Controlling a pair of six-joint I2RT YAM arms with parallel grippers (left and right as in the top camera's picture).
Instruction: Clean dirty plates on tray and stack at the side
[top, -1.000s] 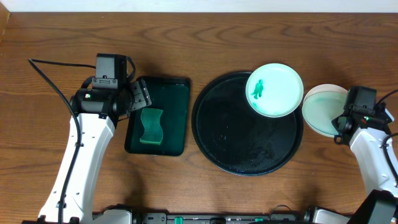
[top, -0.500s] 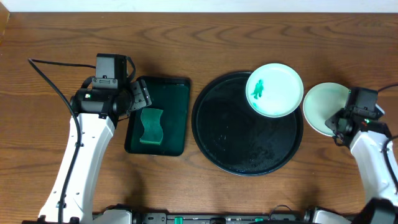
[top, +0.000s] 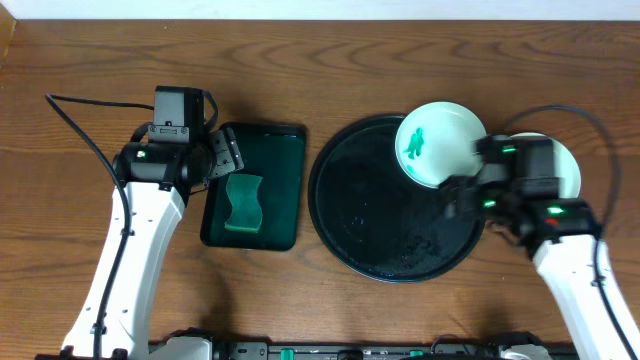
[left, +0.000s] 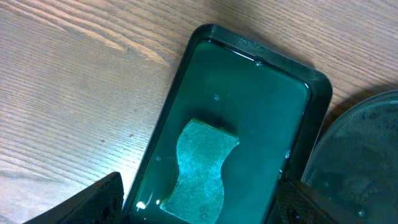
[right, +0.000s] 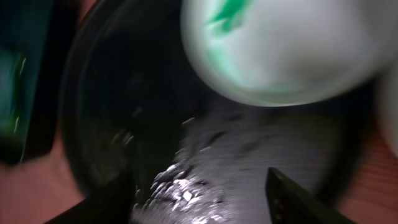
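dirty plate (top: 440, 135) lying flat, face up, round | on tray (top: 370, 235) far-right rim | right claw (right: 199, 190) spread, empty, now hovering over tray, moved off side plate (top: 568, 165) | left claw (left: 205, 202) spread

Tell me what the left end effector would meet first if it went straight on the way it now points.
Most likely the sponge, lying in the green tray straight ahead of the left end effector; depth is unclear.
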